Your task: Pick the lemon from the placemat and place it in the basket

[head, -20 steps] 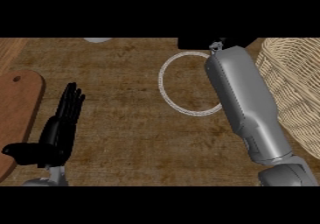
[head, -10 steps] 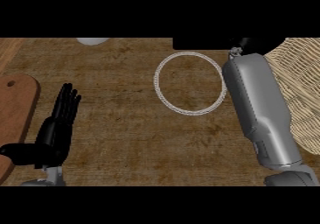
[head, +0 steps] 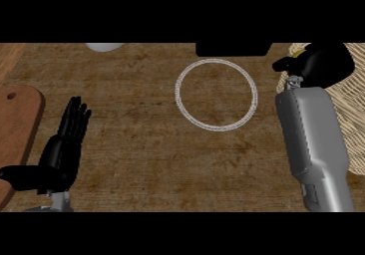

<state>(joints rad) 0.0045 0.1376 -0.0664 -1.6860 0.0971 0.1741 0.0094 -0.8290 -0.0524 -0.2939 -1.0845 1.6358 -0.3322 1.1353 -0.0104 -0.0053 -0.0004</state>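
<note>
The lemon point(head: 285, 63) shows only as a small yellow sliver at the far-left side of the right hand point(head: 321, 62), whose black fingers are curled round it and hide most of the fruit; it sits above the left rim of the basket point(head: 355, 114) at the worktop's right edge, so the carry looks nearly done and the release is what remains. The hand appears to be held at that height to clear the basket's wall before letting go. The basket is pale woven wicker, its strands curving in ribbed rows. Left of it, toward the far middle of the worktop point(head: 141, 144), lies the placemat point(head: 182, 107), seen as a thin whitish oval ring with brown mottled wood grain showing inside it. The right forearm point(head: 314, 149) is a smooth grey shell. Near the worktop's left edge rests the left hand point(head: 64, 149), fingers straight and released, beside a reddish rounded cutting board point(head: 12, 129) with a small hole. A pale rounded object point(head: 104, 47) and a black block point(head: 233, 49) sit at the far edge.
</note>
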